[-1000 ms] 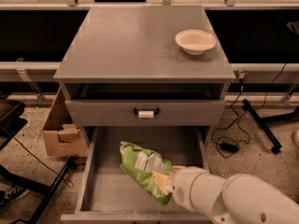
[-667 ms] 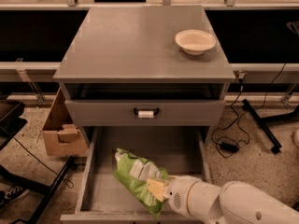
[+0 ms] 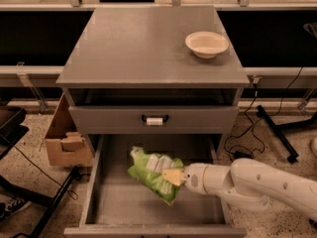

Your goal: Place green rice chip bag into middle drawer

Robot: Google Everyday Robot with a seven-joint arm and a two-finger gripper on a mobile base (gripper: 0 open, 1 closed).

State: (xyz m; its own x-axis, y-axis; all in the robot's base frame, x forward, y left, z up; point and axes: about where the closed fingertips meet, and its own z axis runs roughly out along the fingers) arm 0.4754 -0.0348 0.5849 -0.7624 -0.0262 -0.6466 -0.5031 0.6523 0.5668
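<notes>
Holding green rice chip bag | end effector clamped | over middle drawer

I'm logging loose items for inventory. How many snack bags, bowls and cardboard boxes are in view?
Snack bags: 1, the green rice chip bag, held by the gripper over the open middle drawer.
Bowls: 1, the cream bowl on the cabinet top.
Cardboard boxes: 1, the cardboard box on the floor beside the cabinet.
Total: 3

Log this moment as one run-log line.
gripper: fingers shut on green rice chip bag | bag: tilted, within middle drawer | drawer: open | bowl: on cabinet top
</notes>
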